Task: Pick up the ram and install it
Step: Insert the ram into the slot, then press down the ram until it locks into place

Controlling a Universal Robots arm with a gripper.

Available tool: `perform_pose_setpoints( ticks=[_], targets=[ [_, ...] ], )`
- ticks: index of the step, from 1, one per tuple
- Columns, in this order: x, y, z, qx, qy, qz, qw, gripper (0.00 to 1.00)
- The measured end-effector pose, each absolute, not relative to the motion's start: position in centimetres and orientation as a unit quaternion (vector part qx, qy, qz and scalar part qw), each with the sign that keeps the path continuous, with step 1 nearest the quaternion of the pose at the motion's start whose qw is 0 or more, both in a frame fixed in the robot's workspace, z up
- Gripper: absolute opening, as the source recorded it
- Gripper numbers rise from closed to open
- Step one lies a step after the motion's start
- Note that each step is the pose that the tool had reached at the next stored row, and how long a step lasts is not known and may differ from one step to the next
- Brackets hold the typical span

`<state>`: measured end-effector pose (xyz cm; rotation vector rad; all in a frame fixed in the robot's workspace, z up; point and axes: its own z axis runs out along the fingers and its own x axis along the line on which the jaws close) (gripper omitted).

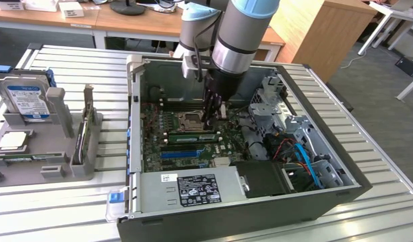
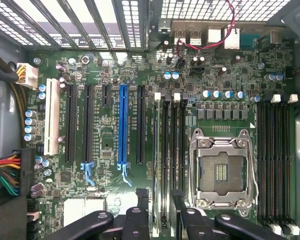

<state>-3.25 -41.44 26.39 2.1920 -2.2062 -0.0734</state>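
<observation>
The open computer case (image 1: 135, 126) sits on a slatted metal table (image 1: 374, 151), its near corner close to the table's front edge. The arm drops straight into the middle of it. The gripper (image 1: 212, 123) hangs low over the motherboard (image 2: 110, 70) with its dark fingers (image 2: 138, 220) spread apart, clamped on nothing. The long black memory slots (image 2: 171, 150) run between them. The ram (image 1: 191, 137) stands on edge on the board just under the fingertips, between the CPU socket (image 2: 222, 167) and the blue slot (image 2: 122, 125); whether it is fully latched I cannot tell. Room is tight. The power supply (image 1: 159, 194) fills the case's near edge, and a metal drive cage (image 1: 287, 126) with orange and blue cables (image 1: 302, 159) crowds the side at the exterior view's right. The slotted rear wall (image 2: 75, 20) closes the side at the exterior view's left. On the power supply a black label (image 1: 199, 189) carries white print and marks, and a small white sticker (image 1: 168, 177) sits beside it; neither is legible. Tiny white lettering runs beside the board's slots, also unreadable. Toward the table's edge at the exterior view's left, a grey holder (image 1: 58, 151) props up a hard drive (image 1: 21, 98) with a blue and white label.
</observation>
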Motion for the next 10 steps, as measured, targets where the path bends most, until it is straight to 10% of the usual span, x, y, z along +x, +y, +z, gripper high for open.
perform_pose_setpoints(
  ticks=[10],
  targets=[
    [-3.25, -41.44, 26.40, 0.705, -0.709, -0.024, 0.015, 0.31]
  ],
)
